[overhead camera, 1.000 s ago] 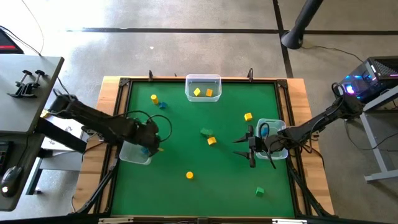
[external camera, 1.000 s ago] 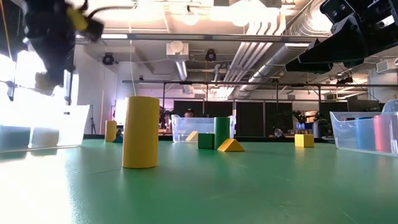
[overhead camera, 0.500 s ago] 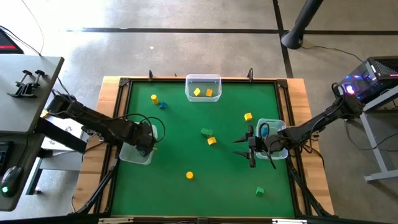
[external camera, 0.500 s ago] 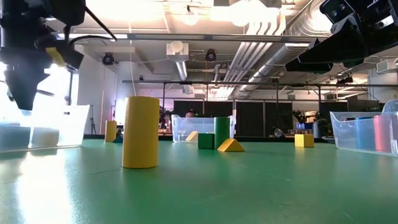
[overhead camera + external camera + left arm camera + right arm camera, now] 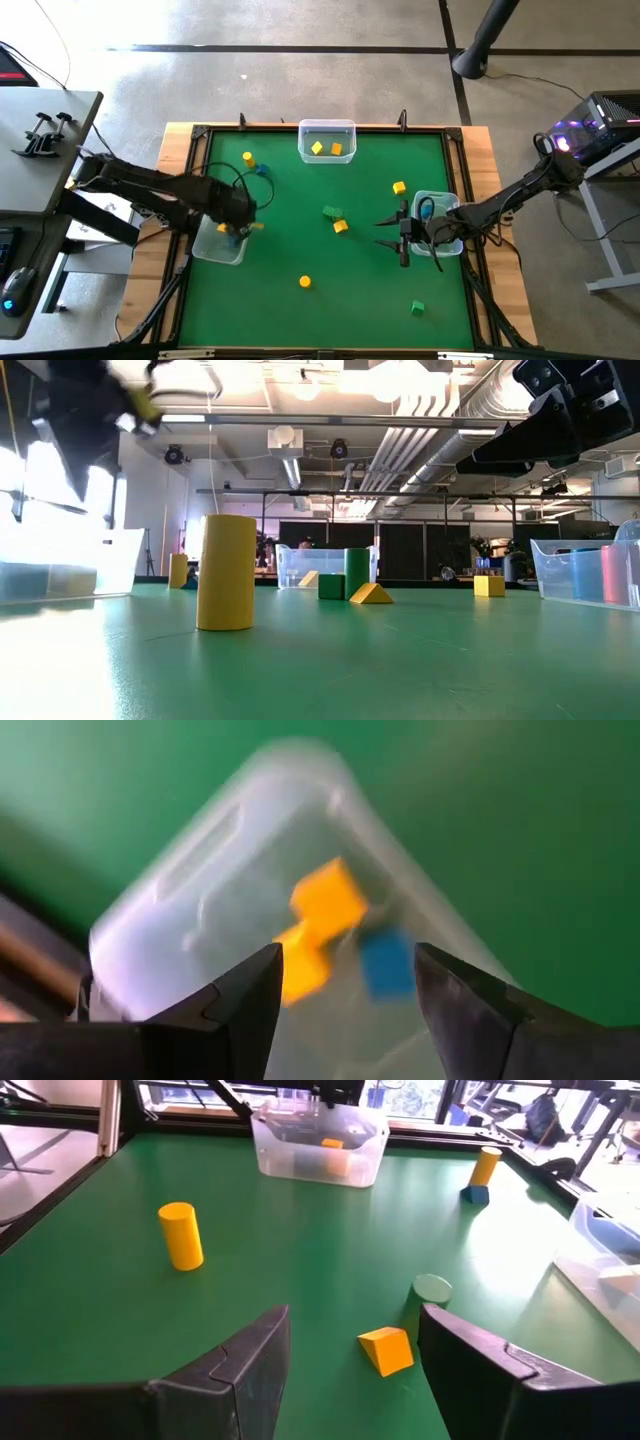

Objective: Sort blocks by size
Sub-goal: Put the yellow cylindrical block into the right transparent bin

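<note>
The blocks lie scattered on the green table (image 5: 290,250): a yellow cylinder (image 5: 305,283), a green cube (image 5: 417,308), a yellow wedge (image 5: 340,226), a green piece (image 5: 331,212), a yellow cube (image 5: 399,187), and a yellow cylinder (image 5: 247,158) beside a blue piece (image 5: 260,169). My left gripper (image 5: 240,220) hangs open over the left clear bin (image 5: 212,250). In the left wrist view, yellow blocks (image 5: 325,905) and a blue block (image 5: 385,960) lie in that bin. My right gripper (image 5: 400,235) stands open beside the right bin (image 5: 440,205), holding nothing.
A third clear bin (image 5: 327,128) at the far edge holds a yellow block (image 5: 316,148) and an orange block (image 5: 337,150). Wooden rails frame the table. There is open green surface at the near middle and between the two arms.
My left gripper has dipped toward the left bin and come up again over it, shifting slightly toward the table's far edge. My right arm has kept still.
</note>
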`<state>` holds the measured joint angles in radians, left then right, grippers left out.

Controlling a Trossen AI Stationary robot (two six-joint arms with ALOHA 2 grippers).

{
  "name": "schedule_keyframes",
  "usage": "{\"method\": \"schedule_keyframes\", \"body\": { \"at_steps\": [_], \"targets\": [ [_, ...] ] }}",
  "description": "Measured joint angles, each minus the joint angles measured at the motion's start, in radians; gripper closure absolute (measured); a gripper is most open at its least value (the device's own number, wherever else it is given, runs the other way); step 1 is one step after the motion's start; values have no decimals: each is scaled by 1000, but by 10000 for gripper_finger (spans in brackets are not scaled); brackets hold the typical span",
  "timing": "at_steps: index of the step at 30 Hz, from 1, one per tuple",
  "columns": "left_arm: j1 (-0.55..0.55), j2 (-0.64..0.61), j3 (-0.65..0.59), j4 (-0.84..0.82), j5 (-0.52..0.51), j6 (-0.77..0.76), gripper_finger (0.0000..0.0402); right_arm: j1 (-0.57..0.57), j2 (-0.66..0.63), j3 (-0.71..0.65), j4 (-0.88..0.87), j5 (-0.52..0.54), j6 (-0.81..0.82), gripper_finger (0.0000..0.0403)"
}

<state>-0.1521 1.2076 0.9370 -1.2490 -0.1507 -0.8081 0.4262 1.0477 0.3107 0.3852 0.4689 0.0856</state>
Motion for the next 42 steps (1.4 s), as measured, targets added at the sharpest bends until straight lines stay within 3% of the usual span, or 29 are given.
{"method": "schedule_keyframes", "body": {
  "at_steps": [6, 9, 14, 23, 28, 34, 42],
  "targets": [
    [85, -1, 74, 241, -223, 232, 190, -29, 0, 0, 0, -3, 3, 192],
    [145, 7, 73, 382, -279, 353, 190, -41, 0, 0, 0, -10, 4, 192],
    [304, 53, 73, 465, -291, 407, 190, -54, 0, 0, -6, -16, 11, 192],
    [611, 163, 72, 368, -275, 298, 190, -60, 0, 0, -7, -16, 31, 192],
    [765, 195, 72, 382, -198, 319, 184, -60, 0, 0, -7, -16, 45, 192],
    [865, 268, 72, 389, -190, 360, 163, -60, 0, 0, -8, -16, 49, 192],
    [901, 366, 72, 450, -174, 402, 125, -60, 0, 0, -8, -16, 48, 192]
  ]
}}
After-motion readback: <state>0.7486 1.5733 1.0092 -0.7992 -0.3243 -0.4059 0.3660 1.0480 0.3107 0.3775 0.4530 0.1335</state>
